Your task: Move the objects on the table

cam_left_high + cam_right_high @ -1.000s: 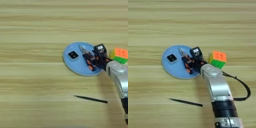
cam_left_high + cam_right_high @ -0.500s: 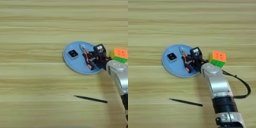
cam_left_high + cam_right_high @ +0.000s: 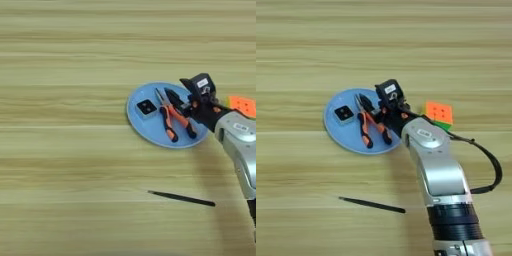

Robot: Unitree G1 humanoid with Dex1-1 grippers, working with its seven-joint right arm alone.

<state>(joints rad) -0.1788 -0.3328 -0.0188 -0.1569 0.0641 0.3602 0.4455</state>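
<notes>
Block [image 3: 344,114] sits on plate's [image 3: 338,137] left half, pliers [image 3: 372,126] lie right of it on the plate. Stick [image 3: 372,204] lies nearer, alone on table [image 3: 306,50]. Gripper [image 3: 377,107] over plate's right edge, fingers spread, holding nothing. Cube [image 3: 438,114] far right.

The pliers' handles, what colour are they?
Orange with black, seen best in the left eye view: pliers.

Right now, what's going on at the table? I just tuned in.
The right gripper is over the right side of the light-blue plate, at the pliers that lie on it; whether it grips them is unclear. A small black-topped block also sits on the plate. The puzzle cube sits on the table right of the plate, and a thin black stick lies nearer the robot.
</notes>
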